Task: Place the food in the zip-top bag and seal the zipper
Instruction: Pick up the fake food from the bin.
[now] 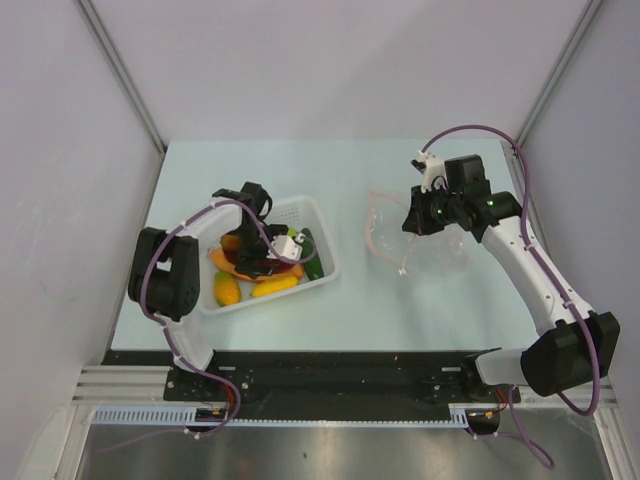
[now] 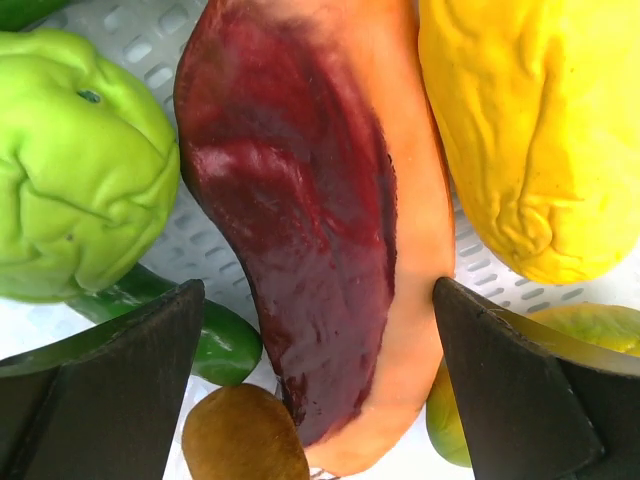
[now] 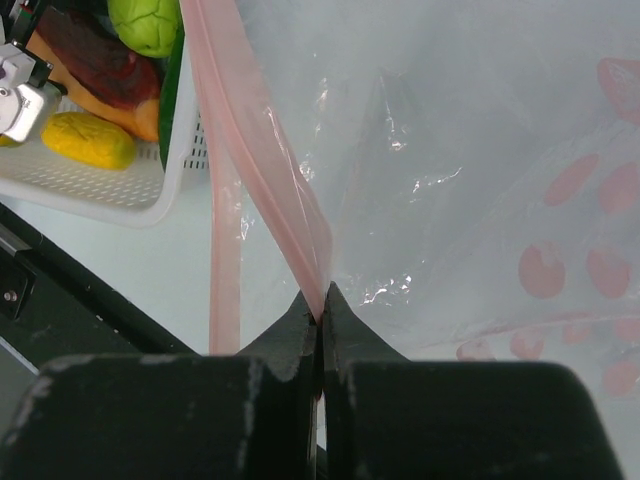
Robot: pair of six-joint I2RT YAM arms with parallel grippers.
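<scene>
The food lies in the white slotted basket (image 1: 318, 262) at the left. My left gripper (image 2: 318, 385) is open, down in the basket, its jaws either side of the reddish-brown and orange piece (image 2: 310, 230). Beside it are a lime-green ball (image 2: 75, 160), a yellow fruit (image 2: 530, 130), a dark green cucumber (image 2: 215, 335) and a small brown piece (image 2: 243, 435). My right gripper (image 3: 321, 305) is shut on the pink-red zipper (image 3: 262, 150) of the clear zip-top bag (image 3: 450, 180), which it holds up at the mouth edge. In the top view the bag (image 1: 405, 240) lies right of the basket under the right gripper (image 1: 418, 222).
The pale green tabletop (image 1: 400, 300) ends at a black rail along the near edge. Grey walls close in left, right and behind. The basket also shows at the upper left of the right wrist view (image 3: 120, 185).
</scene>
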